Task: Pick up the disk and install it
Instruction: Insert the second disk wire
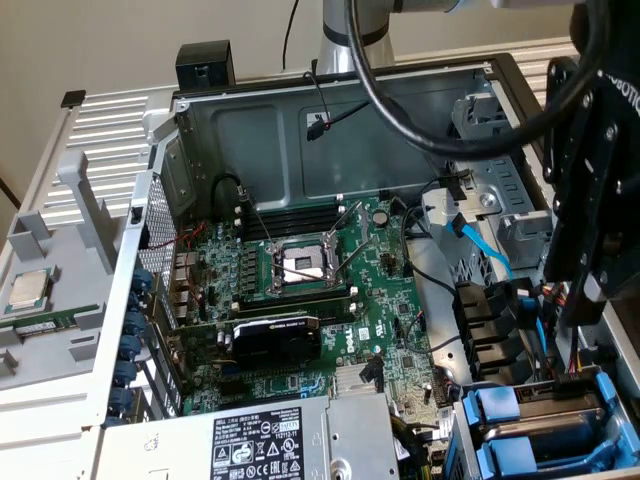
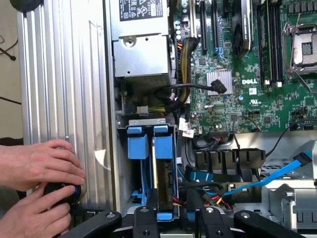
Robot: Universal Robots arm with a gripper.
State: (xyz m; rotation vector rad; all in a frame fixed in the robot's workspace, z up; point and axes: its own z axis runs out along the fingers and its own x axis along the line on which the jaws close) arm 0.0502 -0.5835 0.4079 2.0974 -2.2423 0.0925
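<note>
Two fingers [image 2: 174,220] open above the disk [image 2: 163,168], upright in its bay, blue carrier showing

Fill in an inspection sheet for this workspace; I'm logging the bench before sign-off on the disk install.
Surface: open computer case lying flat, motherboard exposed.
Job's things: the disk in its blue carrier stands on edge in the drive bay, beside the power supply.
Clutter: loose processor chip on a grey tray, at the exterior view's left.
End effector: end effector directly over the bay, fingers on either side of the carrier's end.
Cables: blue data cable; black hose overhead.
Surroundings: a person's hands rest on the ribbed metal table beside the case.
</note>
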